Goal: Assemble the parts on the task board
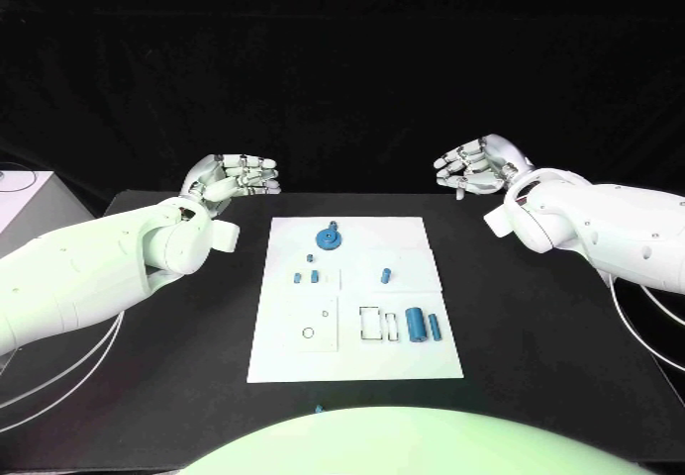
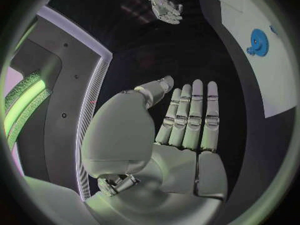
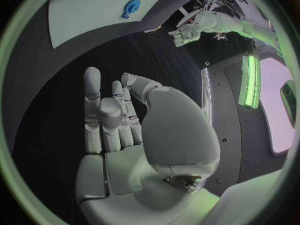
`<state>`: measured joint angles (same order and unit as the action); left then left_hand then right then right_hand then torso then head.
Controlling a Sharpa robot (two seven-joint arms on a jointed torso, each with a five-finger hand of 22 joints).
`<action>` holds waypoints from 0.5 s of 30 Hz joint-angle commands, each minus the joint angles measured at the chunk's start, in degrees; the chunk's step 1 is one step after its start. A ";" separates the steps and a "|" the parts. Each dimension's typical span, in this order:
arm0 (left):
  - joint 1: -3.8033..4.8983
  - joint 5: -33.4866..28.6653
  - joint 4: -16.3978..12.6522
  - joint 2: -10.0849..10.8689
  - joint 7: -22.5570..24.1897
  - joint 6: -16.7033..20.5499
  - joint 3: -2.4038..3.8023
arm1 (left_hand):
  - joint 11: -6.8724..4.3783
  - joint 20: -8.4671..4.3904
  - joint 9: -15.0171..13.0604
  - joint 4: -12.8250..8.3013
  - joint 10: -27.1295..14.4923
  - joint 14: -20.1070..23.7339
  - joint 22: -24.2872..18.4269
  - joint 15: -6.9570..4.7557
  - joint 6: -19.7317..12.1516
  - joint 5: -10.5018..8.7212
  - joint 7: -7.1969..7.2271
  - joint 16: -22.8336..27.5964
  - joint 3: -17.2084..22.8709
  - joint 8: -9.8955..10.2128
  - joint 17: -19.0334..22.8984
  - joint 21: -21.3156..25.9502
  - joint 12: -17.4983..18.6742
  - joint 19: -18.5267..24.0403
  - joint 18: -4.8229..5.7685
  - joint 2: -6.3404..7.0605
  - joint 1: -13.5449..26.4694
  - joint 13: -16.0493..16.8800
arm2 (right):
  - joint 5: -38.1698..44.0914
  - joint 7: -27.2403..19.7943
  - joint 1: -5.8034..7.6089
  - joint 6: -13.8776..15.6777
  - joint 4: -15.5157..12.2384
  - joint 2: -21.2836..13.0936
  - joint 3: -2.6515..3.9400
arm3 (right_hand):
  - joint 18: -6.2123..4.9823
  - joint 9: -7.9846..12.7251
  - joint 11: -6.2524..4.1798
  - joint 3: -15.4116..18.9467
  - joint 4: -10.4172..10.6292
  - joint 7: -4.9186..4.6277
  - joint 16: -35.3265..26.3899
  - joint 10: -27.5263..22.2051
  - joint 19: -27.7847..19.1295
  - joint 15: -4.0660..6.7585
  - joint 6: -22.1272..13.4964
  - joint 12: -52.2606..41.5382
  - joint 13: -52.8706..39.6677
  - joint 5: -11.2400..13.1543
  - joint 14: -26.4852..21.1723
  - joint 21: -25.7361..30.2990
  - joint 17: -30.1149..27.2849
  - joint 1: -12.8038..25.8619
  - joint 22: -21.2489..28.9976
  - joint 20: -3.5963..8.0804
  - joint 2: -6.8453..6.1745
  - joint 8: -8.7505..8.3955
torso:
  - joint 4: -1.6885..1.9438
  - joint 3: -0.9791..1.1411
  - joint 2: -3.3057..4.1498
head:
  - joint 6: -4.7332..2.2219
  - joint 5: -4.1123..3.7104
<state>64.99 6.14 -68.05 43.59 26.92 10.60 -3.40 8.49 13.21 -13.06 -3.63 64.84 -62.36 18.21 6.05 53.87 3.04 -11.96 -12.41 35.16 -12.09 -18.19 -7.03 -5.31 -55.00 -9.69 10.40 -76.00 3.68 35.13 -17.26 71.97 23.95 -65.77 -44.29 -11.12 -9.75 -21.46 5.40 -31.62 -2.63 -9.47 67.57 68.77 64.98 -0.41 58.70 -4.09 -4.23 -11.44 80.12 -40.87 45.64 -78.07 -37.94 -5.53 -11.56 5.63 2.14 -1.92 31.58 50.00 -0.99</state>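
Fingers of left hand (image 1: 229, 178) and right hand (image 1: 483, 163) released, grasping nothing, raised beyond task board (image 1: 414, 368) on counter; blue parts (image 1: 416, 324) lie loose on board; assembly seemingly unstarted

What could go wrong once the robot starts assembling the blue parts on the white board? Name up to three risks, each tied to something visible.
1. The small blue pegs lie loose and close together; the large left hand might knock one while picking another.
2. The blue cylinder lies on its side and could roll off the task board.
3. The right hand hovers off the board, so reaching in may brush the blue gear.
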 commanded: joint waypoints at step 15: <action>0.02 -1.28 -0.53 -0.20 0.81 -0.81 0.06 | 0.16 -0.10 0.11 0.11 0.33 -0.36 0.10 -0.05 0.28 0.24 -0.27 -0.67 -0.48 -0.28 -0.21 -0.40 -0.44 -0.46 -0.67 -0.15 -0.12 0.06 | -0.04 -1.22 -0.32 -0.35 -0.39 -0.03 0.02 | -0.74 0.08 0.05 -0.30 -0.01 -0.15 0.06 0.34 -0.15 0.17 0.28 -0.14 0.12 -0.01 0.18 -0.07 0.03 -0.11 -0.10 -0.01 0.36 -0.16 | -0.02 -0.02 0.02 | 0.00 -0.05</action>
<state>64.98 5.45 -68.40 43.51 26.94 10.52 -3.40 8.49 13.22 -13.01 -3.47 64.83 -62.35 18.26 6.05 53.87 3.04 -11.96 -12.88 35.01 -12.09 -18.32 -7.25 -5.53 -55.00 -9.69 10.40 -76.00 3.68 35.13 -17.51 71.69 23.94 -66.20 -44.37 -11.12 -9.75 -21.47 5.40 -31.62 -2.63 -9.47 67.57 68.77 64.98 -0.41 58.69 -4.09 -4.18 -11.44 80.12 -40.87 45.72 -78.07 -37.99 -5.53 -11.56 5.63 2.13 -1.92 31.57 50.00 -1.00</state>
